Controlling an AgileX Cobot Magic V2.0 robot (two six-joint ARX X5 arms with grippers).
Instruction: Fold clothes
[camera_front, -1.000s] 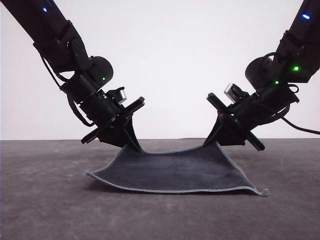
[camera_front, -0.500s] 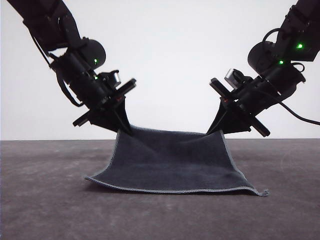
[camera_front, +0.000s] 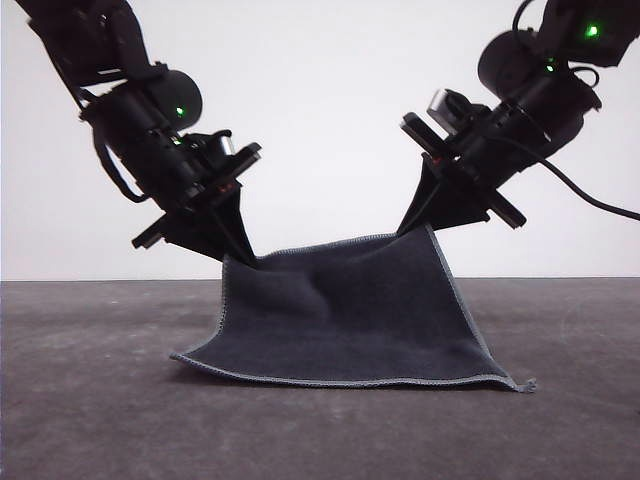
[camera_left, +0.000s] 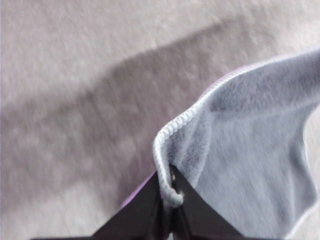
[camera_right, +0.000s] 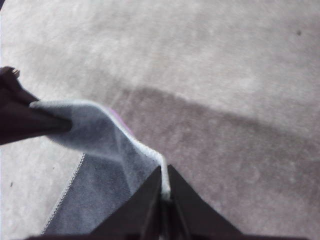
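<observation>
I have one cloth (camera_front: 345, 310) in front of me, dark grey with a pale stitched hem, and I grip it with both arms. My left end effector (camera_front: 240, 256) is clamped on its far left corner, my right end effector (camera_front: 420, 228) on its far right corner, held slightly higher. The far half hangs lifted between them; the near edge lies on the grey counter (camera_front: 90, 420). A sliver of purple shows beneath in my left wrist view.
</observation>
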